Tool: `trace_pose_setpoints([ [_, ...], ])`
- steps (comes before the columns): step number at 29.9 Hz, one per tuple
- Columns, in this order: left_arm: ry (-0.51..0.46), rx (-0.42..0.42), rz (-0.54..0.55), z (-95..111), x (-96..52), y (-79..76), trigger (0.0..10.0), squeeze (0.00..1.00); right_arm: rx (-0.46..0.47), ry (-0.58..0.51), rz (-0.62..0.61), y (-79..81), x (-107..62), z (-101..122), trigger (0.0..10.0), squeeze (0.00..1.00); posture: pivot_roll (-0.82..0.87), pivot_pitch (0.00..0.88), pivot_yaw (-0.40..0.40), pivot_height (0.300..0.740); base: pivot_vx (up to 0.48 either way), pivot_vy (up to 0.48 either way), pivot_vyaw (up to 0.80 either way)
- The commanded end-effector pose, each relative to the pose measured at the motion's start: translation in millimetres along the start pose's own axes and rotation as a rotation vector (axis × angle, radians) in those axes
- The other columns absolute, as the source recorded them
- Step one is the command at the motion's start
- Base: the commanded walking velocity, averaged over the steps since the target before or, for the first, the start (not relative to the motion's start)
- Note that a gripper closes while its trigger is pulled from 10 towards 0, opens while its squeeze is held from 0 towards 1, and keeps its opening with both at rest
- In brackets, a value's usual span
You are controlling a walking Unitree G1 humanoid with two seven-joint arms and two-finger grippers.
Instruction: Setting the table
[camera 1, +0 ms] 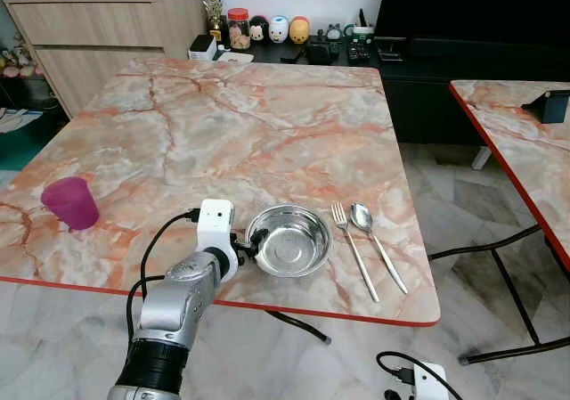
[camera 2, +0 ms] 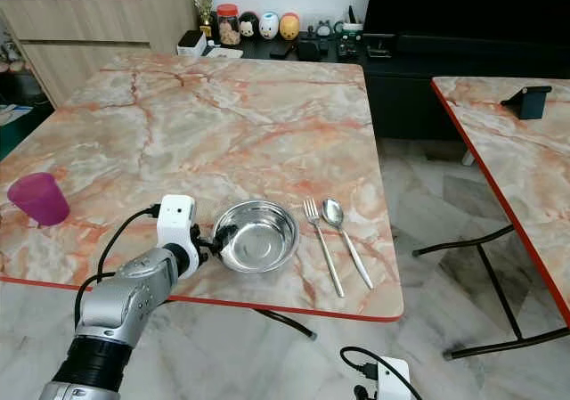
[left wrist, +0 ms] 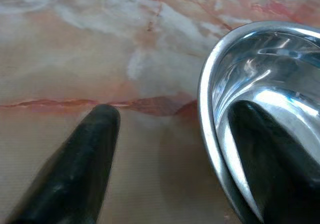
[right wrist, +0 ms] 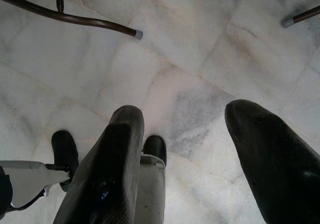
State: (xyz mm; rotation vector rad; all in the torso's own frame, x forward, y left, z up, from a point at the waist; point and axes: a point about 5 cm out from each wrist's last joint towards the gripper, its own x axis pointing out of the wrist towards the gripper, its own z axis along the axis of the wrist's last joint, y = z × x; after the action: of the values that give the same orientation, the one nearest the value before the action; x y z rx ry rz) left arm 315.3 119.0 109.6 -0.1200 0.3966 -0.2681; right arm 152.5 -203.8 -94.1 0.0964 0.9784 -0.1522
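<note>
Steel bowl [camera 1: 288, 240] sits near the marble tabletop [camera 1: 223, 124] front edge, beside fork [camera 1: 353, 248] and spoon [camera 1: 376, 242]; left gripper [left wrist: 165, 134] fingers straddle its rim, apparently unclamped. Right gripper [right wrist: 190, 149] hangs spread above floor.

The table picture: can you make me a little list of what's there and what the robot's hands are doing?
table: marble-patterned top with a red edge
bowl: shiny metal bowl near the front edge
fork: fork just right of the bowl
spoon: spoon beside the fork, on its right
cup: purple cup far off to the left
left gripper: left gripper open across the bowl's rim, one finger inside, one outside
right gripper: right gripper open, hanging idle over the floor
</note>
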Motion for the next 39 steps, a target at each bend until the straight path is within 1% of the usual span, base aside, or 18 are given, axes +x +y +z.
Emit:
trace_pose_setpoints([
  [1,0.018,0.006,0.001,0.4,1.2,-0.2,0.0,0.00,0.012,0.003,0.000,-0.5,0.0,0.1,10.0,0.00,0.12,0.000,0.003,0.740,0.000,0.000,0.00],
  [10,0.020,0.002,-0.007,0.8,1.0,-0.4,0.0,0.00,0.010,0.006,0.004,-0.4,0.0,-0.2,10.0,0.00,0.12,0.000,0.003,0.740,0.000,0.000,0.00],
  [22,0.017,0.019,-0.041,3.2,1.1,-3.4,0.0,0.00,0.007,0.009,0.005,-0.2,0.2,0.0,10.0,0.00,0.12,0.000,0.003,0.740,0.000,0.000,0.00],
  [29,-0.009,0.004,-0.045,6.0,0.4,-4.0,0.0,0.00,0.005,0.009,0.004,-0.2,0.1,-0.3,10.0,0.00,0.12,0.000,-0.001,0.740,0.000,0.000,0.00],
  [31,-0.020,0.012,-0.060,6.6,0.0,-5.3,0.0,0.00,0.002,0.009,0.003,-0.4,0.1,-0.3,10.0,0.00,0.12,0.000,-0.001,0.740,0.000,0.000,0.00],
  [39,-0.025,0.010,-0.071,5.4,-1.1,-7.2,0.0,0.00,-0.003,0.011,0.002,-1.0,-0.2,-1.4,10.0,0.00,0.11,0.000,-0.005,0.740,0.000,0.000,0.00],
])
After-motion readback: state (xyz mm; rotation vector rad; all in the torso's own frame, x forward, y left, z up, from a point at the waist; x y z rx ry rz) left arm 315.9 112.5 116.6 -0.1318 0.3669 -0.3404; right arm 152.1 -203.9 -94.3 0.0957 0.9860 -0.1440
